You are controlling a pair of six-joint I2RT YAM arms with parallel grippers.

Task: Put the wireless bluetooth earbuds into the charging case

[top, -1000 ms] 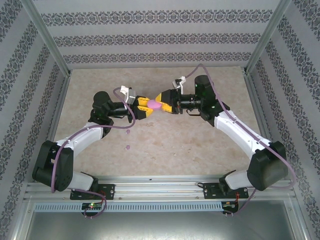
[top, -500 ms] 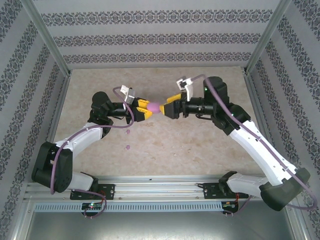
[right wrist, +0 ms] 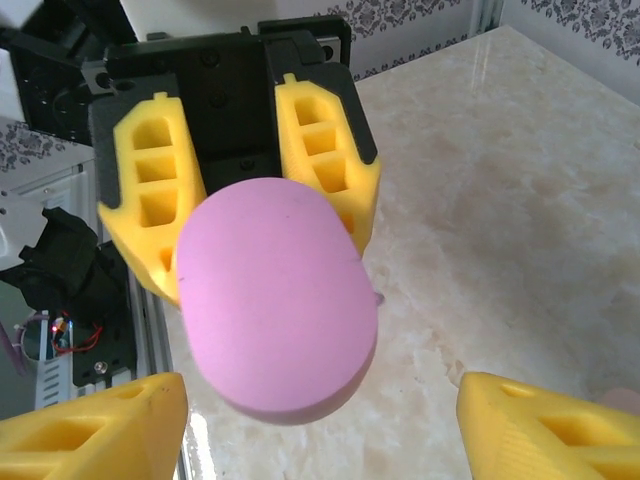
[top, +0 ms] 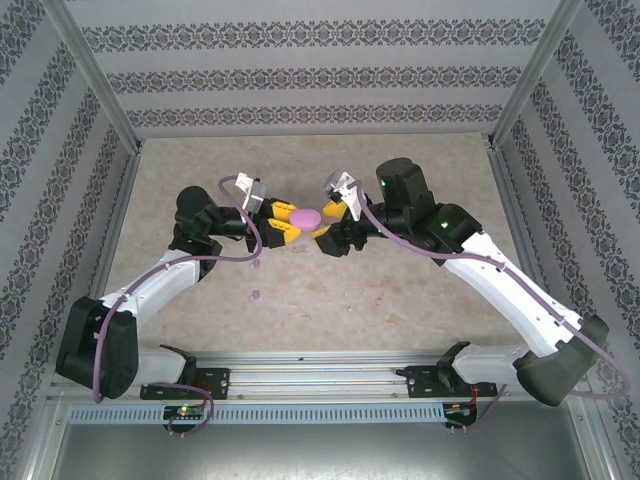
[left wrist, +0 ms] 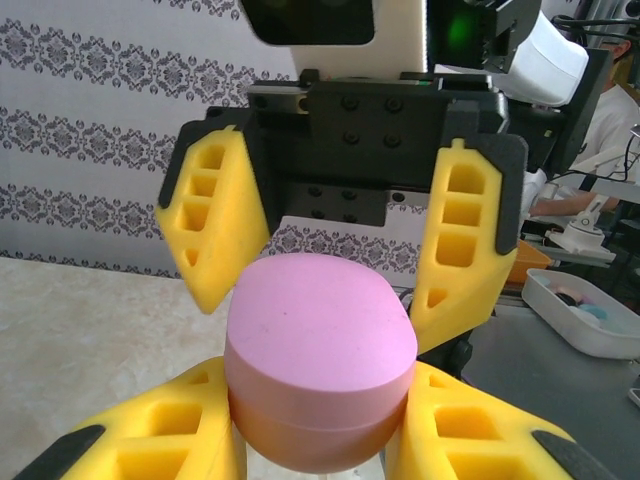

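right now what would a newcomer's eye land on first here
A pink oval case held in mid-air at the centre, clamped in the left end effector. The right end effector faces it head-on, open, fingers spread wide. A tiny purple earbud lies on the table, left of centre.

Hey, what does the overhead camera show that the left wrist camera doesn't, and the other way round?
Overhead: two tiny purple earbuds lie loose on the table near the left arm, and both arms are seen whole. Left wrist: the charging case up close with its lid shut, and a white tray on a grey bench in the background. Both: the left gripper is shut on the case, and the right gripper is open, its fingers straddling it.
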